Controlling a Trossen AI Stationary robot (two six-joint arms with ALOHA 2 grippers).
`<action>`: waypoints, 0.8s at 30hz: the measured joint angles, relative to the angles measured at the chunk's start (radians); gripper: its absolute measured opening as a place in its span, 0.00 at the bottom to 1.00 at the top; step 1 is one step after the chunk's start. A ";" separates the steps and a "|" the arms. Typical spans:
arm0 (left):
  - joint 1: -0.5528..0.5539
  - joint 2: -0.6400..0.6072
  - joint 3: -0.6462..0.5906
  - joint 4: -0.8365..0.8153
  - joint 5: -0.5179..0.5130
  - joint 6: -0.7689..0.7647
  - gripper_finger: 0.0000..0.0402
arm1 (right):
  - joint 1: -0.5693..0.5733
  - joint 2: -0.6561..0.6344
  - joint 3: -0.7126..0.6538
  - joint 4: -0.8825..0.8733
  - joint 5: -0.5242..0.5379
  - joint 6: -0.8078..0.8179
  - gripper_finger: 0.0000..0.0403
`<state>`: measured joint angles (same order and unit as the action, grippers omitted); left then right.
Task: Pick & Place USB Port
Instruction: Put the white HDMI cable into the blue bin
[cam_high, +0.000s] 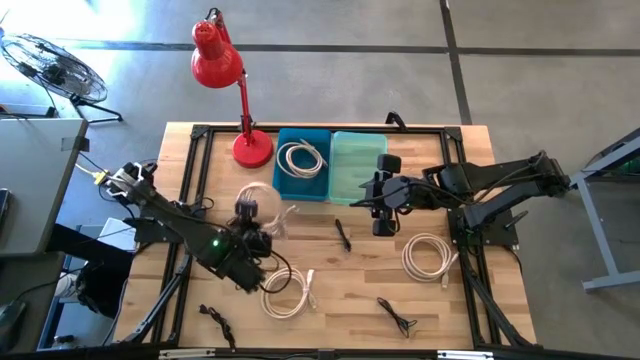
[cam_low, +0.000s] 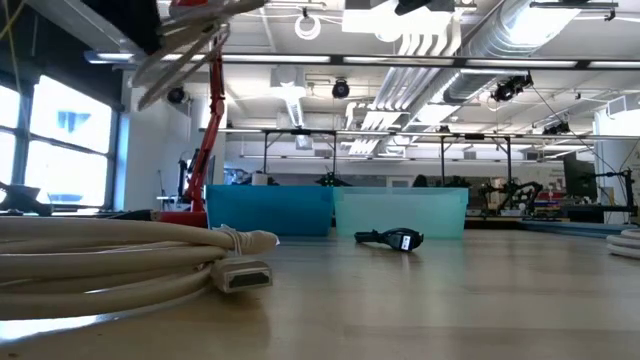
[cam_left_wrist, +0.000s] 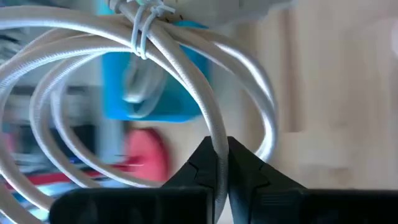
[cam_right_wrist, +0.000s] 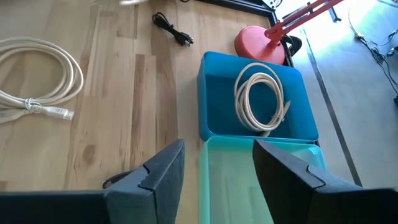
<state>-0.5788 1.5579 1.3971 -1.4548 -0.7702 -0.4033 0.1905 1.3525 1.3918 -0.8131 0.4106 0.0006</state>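
The left gripper (cam_high: 250, 214) is clamped on a white cable coil (cam_high: 262, 200), lifted above the table (cam_high: 340, 290) at about seven o'clock from the blue bin (cam_high: 302, 163). The right gripper (cam_high: 381, 193) hangs partly open and empty at six o'clock from the green bin (cam_high: 358, 165).

The table (cam_high: 440, 310) is pale, smooth planked wood with a dark metal frame, the 2 bins (cam_high: 302, 186) (cam_high: 355, 190) look like smooth plastic, the cable coils (cam_left_wrist: 205, 112) are glossy white, and the red lamp (cam_high: 215, 55) is shiny.
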 joint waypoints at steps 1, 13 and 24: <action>0.017 -0.005 0.011 -0.024 -0.024 0.037 0.02 | 0.000 0.000 0.000 0.000 0.000 0.002 0.45; 0.461 -0.030 0.023 0.219 -0.006 0.682 0.02 | 0.000 0.000 0.000 -0.021 0.058 0.074 0.45; 0.857 -0.013 0.022 0.534 0.395 1.061 0.02 | 0.000 0.000 0.000 -0.093 0.132 0.120 0.45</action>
<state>0.2781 1.5445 1.4194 -0.9207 -0.3752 0.6579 0.1906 1.3525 1.3918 -0.9060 0.5422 0.1209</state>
